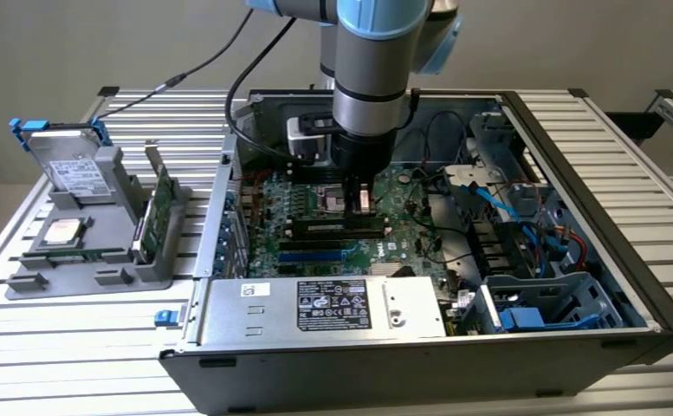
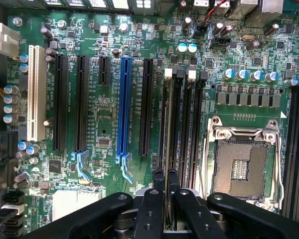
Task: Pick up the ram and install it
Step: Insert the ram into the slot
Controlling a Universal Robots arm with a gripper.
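Observation:
My gripper [image 1: 363, 206] reaches down into the open computer case [image 1: 591, 173], low over the motherboard [image 1: 313, 195] beside the CPU socket [image 2: 241, 167]. In the wrist view the two black fingers [image 2: 158, 180] stand close together, shut on the ram [image 2: 165, 144]. The ram is seen edge-on as a thin strip running away from the fingertips. It lines up along the first of the black memory slots [image 2: 182, 124], between the white end clips [image 2: 168, 73]. Whether the ram sits in the slot or just above it, I cannot tell.
A grey fixture [image 1: 93, 260] at the exterior view's left holds a silver hard drive with blue rails [image 1: 68, 160] and an upright green expansion card [image 1: 159, 204]. Inside the case are the power supply [image 1: 330, 303], blue cables [image 1: 492, 195] and drive cages [image 1: 544, 303]. Black cables [image 1: 255, 52] hang behind the arm.

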